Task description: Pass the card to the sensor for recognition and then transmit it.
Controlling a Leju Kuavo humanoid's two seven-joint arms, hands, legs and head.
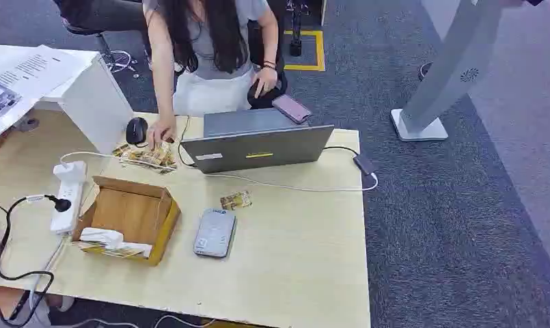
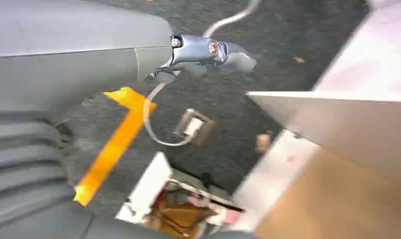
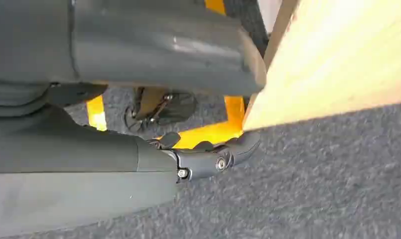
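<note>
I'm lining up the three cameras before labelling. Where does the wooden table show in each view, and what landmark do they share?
Head view: the table fills the lower left and middle of the picture.
Left wrist view: the tan surface in the lower right corner is probably the table.
Right wrist view: its pale wooden edge crosses the upper right.
Shared landmark: the grey carpet beside it.

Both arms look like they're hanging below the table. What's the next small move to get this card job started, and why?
Probably raise the right hand above the table edge and toward the single card. That card lies alone just beyond the grey sensor, clear of the person's hand on the card pile. The right hand holds nothing and sits below the tabletop.
</note>
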